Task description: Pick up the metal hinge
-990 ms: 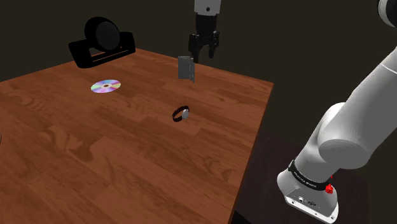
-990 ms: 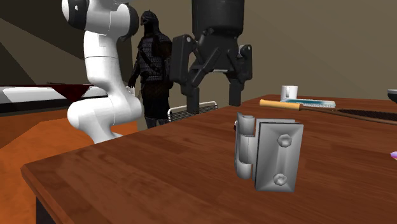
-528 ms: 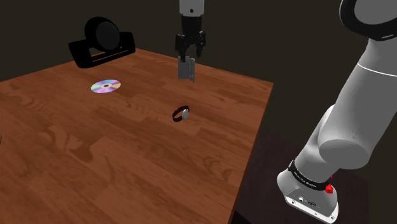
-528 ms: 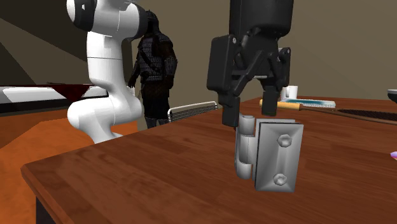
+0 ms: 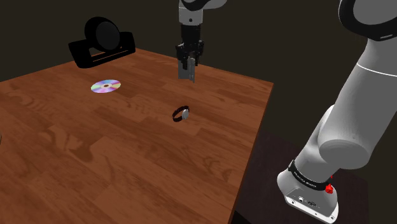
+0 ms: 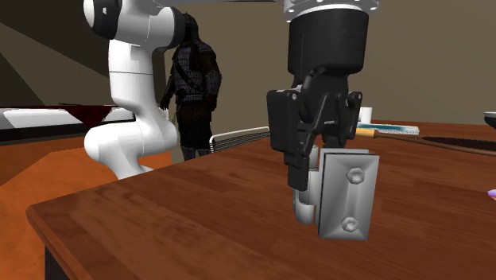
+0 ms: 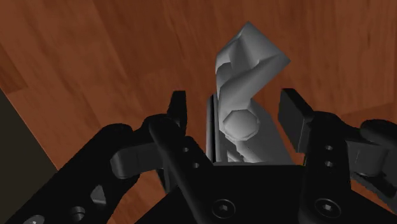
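The black gripper (image 7: 235, 107) is spread, with one finger on each side of the hinge (image 7: 245, 95). It sits low enough that the fingertips flank the hinge's upper part. In the wrist view a strip of gap shows between one finger and the hinge's thin plate. The other finger stands just beside the thicker leaf with the bolt head, and I cannot tell whether it touches. Nothing is pinched. In the second exterior view the hand points straight down, and one finger (image 6: 297, 169) crosses in front of the hinge's knuckle.

The hinge is grey and stands upright on its lower edge on the wooden table (image 5: 95, 153), with its foot on the wood. In the shoulder view it is close to the table's far edge. A wristwatch (image 5: 181, 114) lies nearer the camera, apart from the hinge. A shiny disc (image 5: 105, 86) lies well off to that view's left, and a black round device (image 5: 102, 39) sits at the far left corner. The arm's stand (image 5: 312, 191) is off the table at the lower right.

As I judge it, the reach and the lining-up are done and the hinge sits between the fingers. Closing on it and lifting it off the table are left. Standing on edge, it could tip if one finger meets it first.
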You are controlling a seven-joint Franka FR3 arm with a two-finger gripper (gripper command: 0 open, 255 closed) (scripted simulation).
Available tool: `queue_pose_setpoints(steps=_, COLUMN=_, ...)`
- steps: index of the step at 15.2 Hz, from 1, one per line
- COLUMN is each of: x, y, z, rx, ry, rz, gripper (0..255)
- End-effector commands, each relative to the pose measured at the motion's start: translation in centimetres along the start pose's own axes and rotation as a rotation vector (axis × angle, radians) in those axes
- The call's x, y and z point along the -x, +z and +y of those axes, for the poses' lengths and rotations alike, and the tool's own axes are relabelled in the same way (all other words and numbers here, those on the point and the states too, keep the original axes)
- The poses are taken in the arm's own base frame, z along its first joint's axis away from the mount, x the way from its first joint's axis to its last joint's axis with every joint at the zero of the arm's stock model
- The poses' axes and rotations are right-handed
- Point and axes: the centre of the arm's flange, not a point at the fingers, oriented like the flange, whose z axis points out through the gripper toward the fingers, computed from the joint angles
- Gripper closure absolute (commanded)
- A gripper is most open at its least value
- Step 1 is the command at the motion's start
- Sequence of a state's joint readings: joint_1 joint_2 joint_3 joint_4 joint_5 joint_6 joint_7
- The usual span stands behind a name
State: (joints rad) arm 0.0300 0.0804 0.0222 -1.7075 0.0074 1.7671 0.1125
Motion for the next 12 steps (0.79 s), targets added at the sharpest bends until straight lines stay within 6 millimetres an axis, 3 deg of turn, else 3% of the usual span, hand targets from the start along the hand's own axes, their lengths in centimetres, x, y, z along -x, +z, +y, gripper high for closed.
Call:
queue_pose_setpoints(steps=1, x=0.0, y=0.0, z=0.0, rx=0.000, ry=0.000, rz=0.000, gripper=255)
queue_pose_setpoints(steps=9, x=0.0, y=0.0, z=0.0, rx=0.000, ry=0.000, rz=0.000, gripper=255)
queue_pose_setpoints(steps=12, x=0.1, y=-1.5, z=0.0, rx=0.000, ry=0.000, rz=0.000, gripper=255)
